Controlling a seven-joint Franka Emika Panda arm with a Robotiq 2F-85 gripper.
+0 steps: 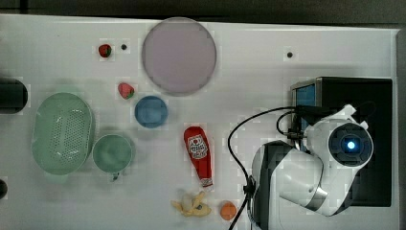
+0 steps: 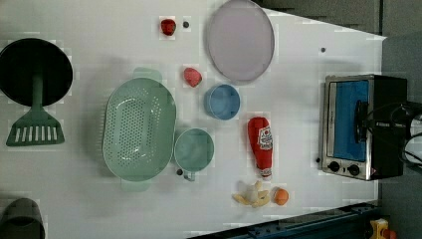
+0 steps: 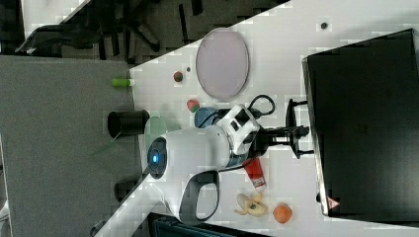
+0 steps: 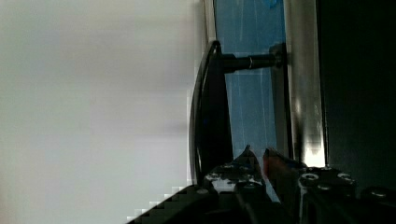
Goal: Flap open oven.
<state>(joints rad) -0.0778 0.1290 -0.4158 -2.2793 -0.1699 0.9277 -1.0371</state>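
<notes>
**Top view, read from its left edge across.** A white surface [image 1: 258,81] carries a green colander [image 1: 62,132] at 9 o'clock. Just beside it, at its 4 o'clock, stands a green cup [image 1: 112,153]. One strawberry [image 1: 105,50] lies toward 11 o'clock of the surface. A second strawberry [image 1: 126,90] lies near a blue bowl [image 1: 151,111], at the bowl's 10 o'clock. A large pale plate [image 1: 178,55] sits at 12 o'clock. A red ketchup bottle [image 1: 198,155] lies flat near the centre, with a peeled banana [image 1: 191,205] and an orange [image 1: 228,210] at its 6 o'clock. The white robot arm [image 1: 311,167] reaches in from 5 o'clock. The oven [image 1: 378,91] stands at 3 o'clock of the surface, its glass door facing 9 o'clock.

**Right view.** The end effector [image 3: 299,132] is level with the black bar handle [image 3: 290,113], at 9 o'clock of the oven [image 3: 365,123].

**Wrist view.** The end effector [image 4: 258,156] has its fingertips [image 4: 247,156] slightly spread. They sit at the handle [image 4: 210,116] of the blue glass door [image 4: 247,37]. Whether they touch the bar cannot be told. The door stands flush with its silver frame.
</notes>
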